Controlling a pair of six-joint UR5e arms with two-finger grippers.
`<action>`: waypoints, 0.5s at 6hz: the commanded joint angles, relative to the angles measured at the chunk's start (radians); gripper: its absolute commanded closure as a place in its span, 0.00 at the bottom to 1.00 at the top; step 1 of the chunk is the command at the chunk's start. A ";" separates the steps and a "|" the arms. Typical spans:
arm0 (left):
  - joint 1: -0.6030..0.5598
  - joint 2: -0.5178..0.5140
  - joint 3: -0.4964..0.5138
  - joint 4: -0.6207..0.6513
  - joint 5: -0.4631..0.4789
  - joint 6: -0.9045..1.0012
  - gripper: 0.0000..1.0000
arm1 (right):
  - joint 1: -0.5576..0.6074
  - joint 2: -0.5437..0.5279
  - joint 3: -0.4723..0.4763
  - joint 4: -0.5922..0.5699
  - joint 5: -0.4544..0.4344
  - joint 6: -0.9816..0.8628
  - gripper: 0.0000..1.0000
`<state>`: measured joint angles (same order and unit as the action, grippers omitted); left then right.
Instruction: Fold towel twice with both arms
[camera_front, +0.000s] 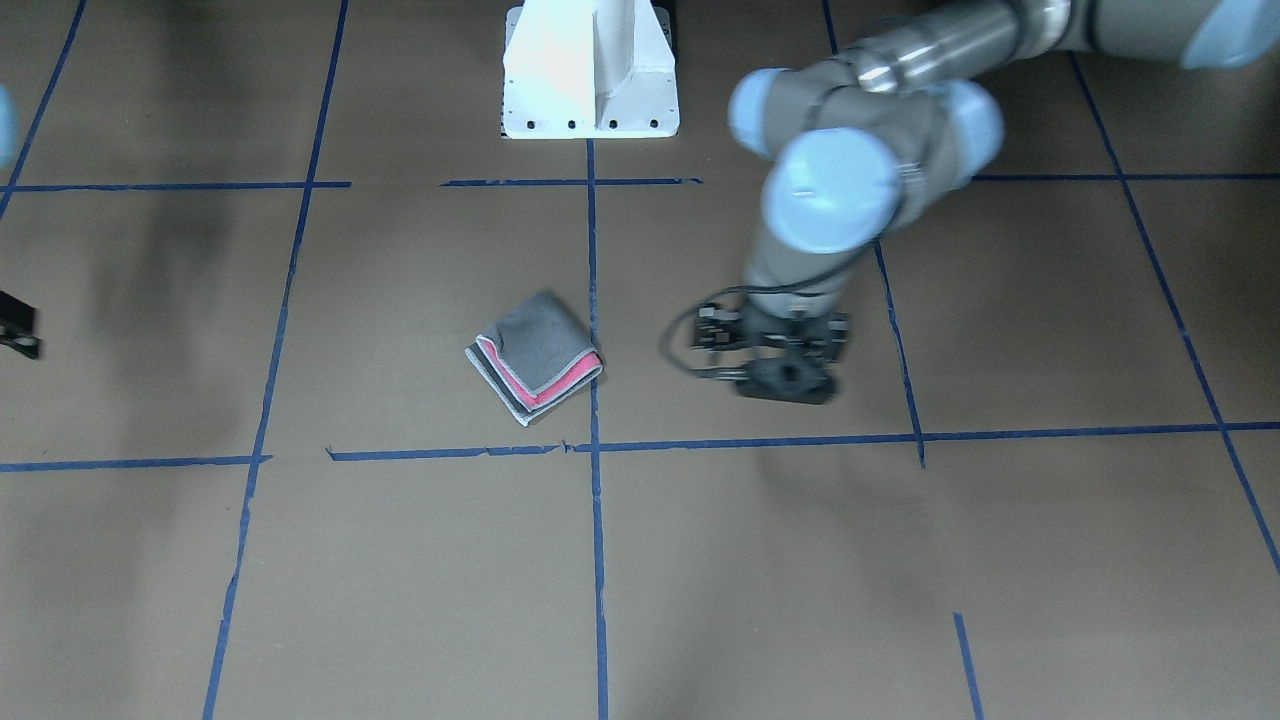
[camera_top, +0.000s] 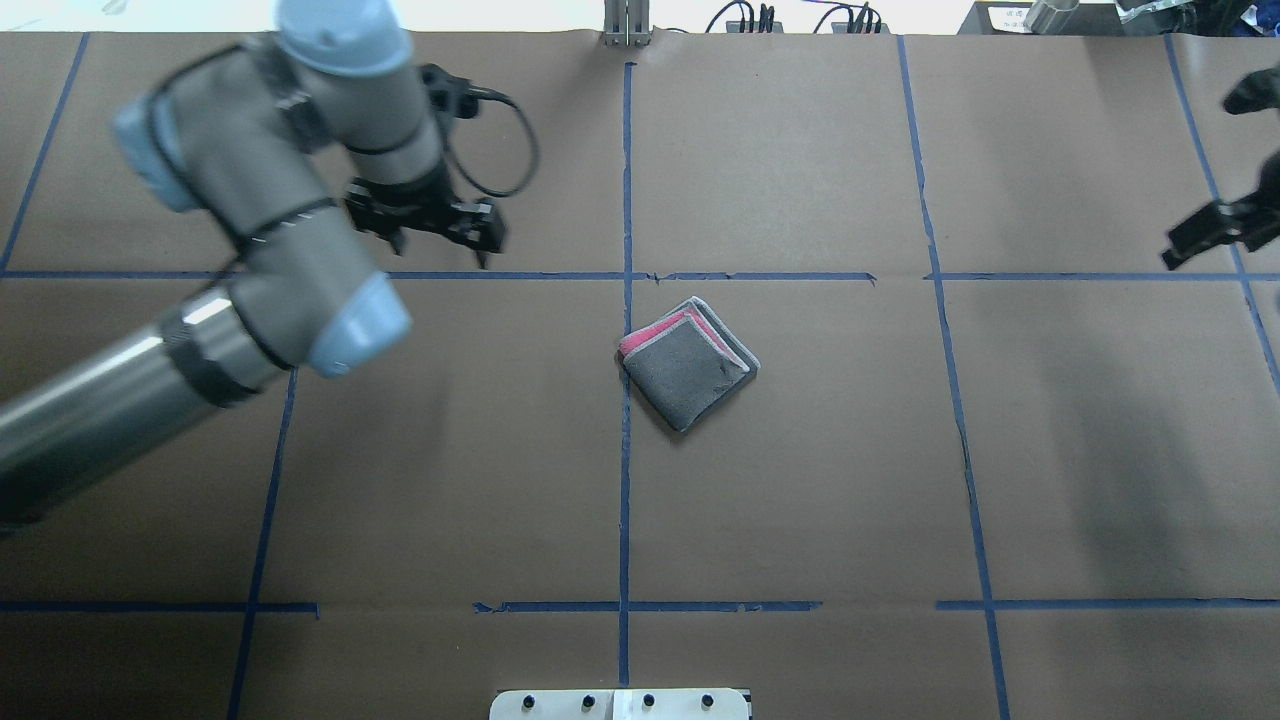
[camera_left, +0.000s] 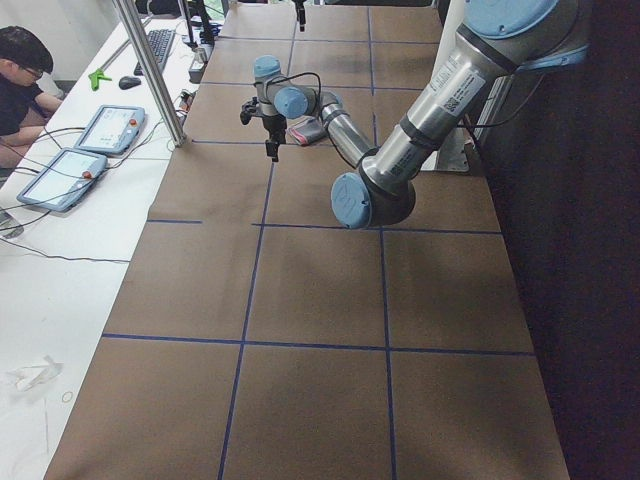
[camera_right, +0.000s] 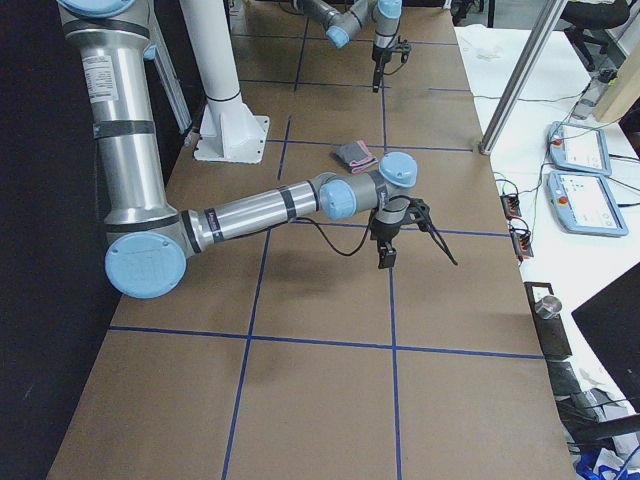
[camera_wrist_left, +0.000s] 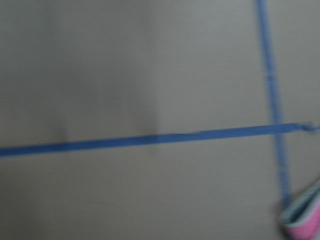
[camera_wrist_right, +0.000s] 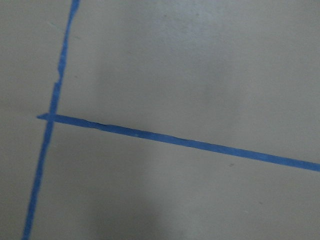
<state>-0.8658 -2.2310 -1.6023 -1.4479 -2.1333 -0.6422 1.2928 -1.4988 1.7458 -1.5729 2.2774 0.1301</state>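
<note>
- Left fingers (camera_top: 488, 232): spread apart and holding nothing. They hang over the robot's left half of the counter (camera_top: 800, 500), between its middle and its far edge, well apart from the towel.
- Right fingers (camera_top: 1205, 232): positioned at the counter's right end. The right view shows them clearly, and they are open.
- Towel (camera_top: 688, 370): lies free near the middle of the counter, just beside the central tape line (camera_top: 625, 500). The grey face is outward, with pink and pale stitched layers showing along one side. It appears to be folded in quarters.
- Risk, spring-back: nothing presses on the stack, and its layers sit stepped rather than flush. The top flap may creep open.
- Risk, re-grasp: a finger entering at the stepped side would likely catch only some layers. It could also push the whole packet across the counter.
- Risk, snag: the cable loop (camera_top: 515, 150) hangs beside the left fingers. On a low pass it could hook the towel.
- Hidden: neither wrist view shows its own fingers.
- Hidden: the left wrist view is blurred and catches only a towel corner (camera_wrist_left: 302, 217). The right wrist view shows only counter and tape.
- Hidden: the right arm is mostly out of the overhead and front-facing views. The inner creases of the towel are not visible.
</note>
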 joint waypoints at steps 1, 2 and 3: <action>-0.239 0.226 -0.082 0.027 -0.106 0.434 0.00 | 0.196 -0.169 0.011 0.001 0.016 -0.253 0.00; -0.351 0.329 -0.080 0.026 -0.135 0.598 0.00 | 0.248 -0.278 0.061 0.001 0.014 -0.265 0.00; -0.455 0.438 -0.079 0.023 -0.154 0.740 0.00 | 0.279 -0.346 0.102 0.001 0.014 -0.251 0.00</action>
<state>-1.2167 -1.8969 -1.6808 -1.4231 -2.2632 -0.0511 1.5308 -1.7677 1.8084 -1.5724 2.2918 -0.1180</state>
